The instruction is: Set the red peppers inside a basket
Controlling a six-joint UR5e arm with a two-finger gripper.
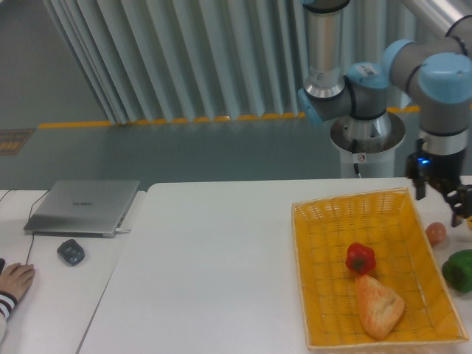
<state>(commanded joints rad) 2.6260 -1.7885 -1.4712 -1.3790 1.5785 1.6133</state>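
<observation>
A: Where does the red pepper [360, 258] sit?

B: It lies inside the basket [318, 221], a little left of the middle, stem side up as far as the view shows. Just in front of it, touching or nearly touching, lies 1 bread roll [378, 306], also inside the basket.

A: And the hand [441, 198]?

B: It hangs at the right edge of the view, above the basket's far right corner and apart from the pepper. Its dark fingers point down and nothing shows between them. They stand wide apart.

A: What else is on the desk [214, 258]?

B: To the right of the basket, outside it, sits 1 small pale reddish round fruit [436, 234], close to the wicker rim. Nearer the camera, also outside, is 1 green bell pepper [459, 270], partly cut off by the frame edge.

A: The left side?

B: A closed silver laptop [85, 208] rests on a second desk, with a dark mouse [71, 252] just in front of it. A person's hand [15, 281] in a striped cuff lies at the left edge.
</observation>
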